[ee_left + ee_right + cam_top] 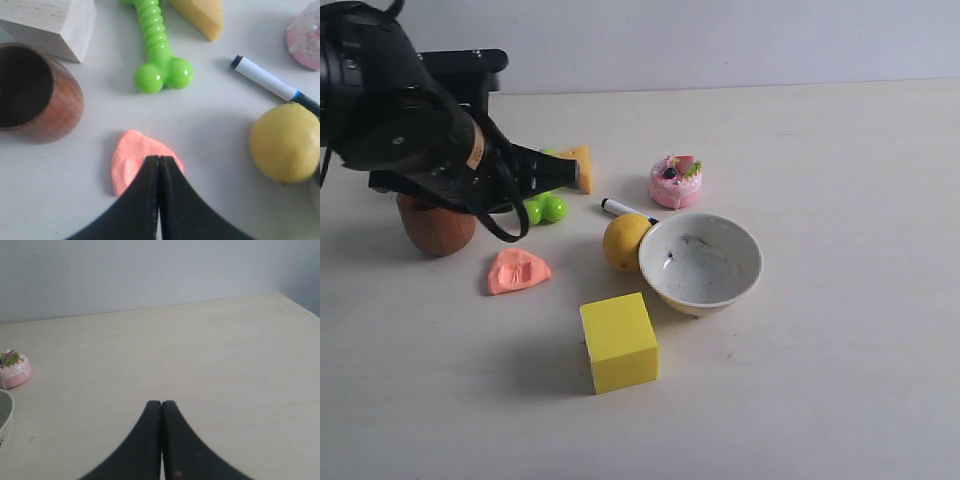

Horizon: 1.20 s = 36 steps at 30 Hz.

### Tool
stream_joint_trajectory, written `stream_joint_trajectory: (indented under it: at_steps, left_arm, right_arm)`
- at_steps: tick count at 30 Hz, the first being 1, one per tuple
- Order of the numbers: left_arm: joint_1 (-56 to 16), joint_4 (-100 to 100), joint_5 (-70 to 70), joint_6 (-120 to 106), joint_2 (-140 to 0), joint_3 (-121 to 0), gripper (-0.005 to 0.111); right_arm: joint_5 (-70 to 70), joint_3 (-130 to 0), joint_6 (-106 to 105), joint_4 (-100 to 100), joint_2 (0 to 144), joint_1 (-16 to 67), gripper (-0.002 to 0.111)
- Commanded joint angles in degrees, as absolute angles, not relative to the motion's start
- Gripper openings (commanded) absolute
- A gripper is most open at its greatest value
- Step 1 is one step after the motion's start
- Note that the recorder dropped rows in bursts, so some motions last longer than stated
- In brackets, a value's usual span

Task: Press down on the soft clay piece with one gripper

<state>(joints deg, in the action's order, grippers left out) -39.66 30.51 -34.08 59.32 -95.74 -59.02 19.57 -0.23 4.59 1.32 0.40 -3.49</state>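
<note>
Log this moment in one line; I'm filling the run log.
left gripper: shut, above soft clay piece, not touching | right gripper: shut, empty

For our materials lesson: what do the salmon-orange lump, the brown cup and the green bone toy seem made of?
The salmon-orange lump: probably soft clay, matte, with dents in its surface. The brown cup: likely wood, satin finish, faint grain streaks. The green bone toy: seemingly plastic or rubber, glossy, with bright highlights.
</note>
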Motion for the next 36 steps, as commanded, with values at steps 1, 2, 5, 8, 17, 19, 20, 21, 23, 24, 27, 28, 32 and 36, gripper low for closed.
stream_joint_trajectory:
  at_steps: [1,2,5,8,17,19,20,21,23,24,27,28,32,36]
  left_arm:
    - [-40.0,30.8,-32.6,60.4,-87.7,-55.6,0.0]
    - [-40.0,30.5,-32.3,60.4,-86.0,-54.9,0.0]
    - [-40.0,29.3,-31.3,60.4,-80.2,-53.1,0.0]
    - [-40.0,29.3,-31.3,59.8,-74.6,-51.4,0.0]
    - [-40.0,29.3,-40.5,55.0,-64.3,-50.6,0.0]
    - [-40.0,29.3,-40.9,54.8,-63.4,-50.6,0.0]
    - [-40.0,29.3,-40.9,54.4,-63.1,-50.6,0.0]
    - [-40.0,29.3,-40.9,54.1,-62.8,-50.6,0.0]
    - [-40.0,30.9,-40.9,54.0,-62.6,-50.6,0.0]
    - [-40.0,31.8,-40.9,54.0,-62.6,-50.6,0.0]
    - [-40.0,36.2,-40.9,54.1,-62.6,-50.6,0.0]
    - [-40.0,36.3,-40.9,54.1,-62.6,-50.6,0.0]
    - [-38.4,36.4,-39.3,54.1,-60.3,-50.4,0.0]
    - [-26.5,35.3,-14.7,54.0,-50.9,-40.5,0.0]
  right_arm:
    - [19.3,0.0,4.5,1.4,0.0,-3.8,0.0]
    - [19.3,0.0,4.5,1.4,0.0,-3.8,0.0]
    - [19.3,0.0,4.5,1.4,0.0,-3.8,0.0]
    - [19.3,0.0,4.5,1.4,0.0,-3.8,0.0]
    - [19.3,0.0,4.5,1.4,0.0,-3.8,0.0]
    - [19.3,0.0,4.5,1.4,0.0,-3.8,0.0]
    - [19.3,0.0,4.5,1.4,0.0,-3.8,0.0]
    - [19.3,0.0,4.5,1.4,0.0,-3.8,0.0]
    - [19.3,0.0,4.5,1.4,0.0,-3.8,0.0]
    - [19.3,0.0,4.5,1.4,0.0,-3.8,0.0]
    - [19.3,0.0,4.5,1.4,0.0,-3.8,0.0]
    - [19.3,0.0,4.5,1.4,0.0,-3.8,0.0]
    - [19.3,0.0,4.5,1.4,0.0,-3.8,0.0]
    - [19.3,0.0,4.5,1.4,0.0,-3.8,0.0]
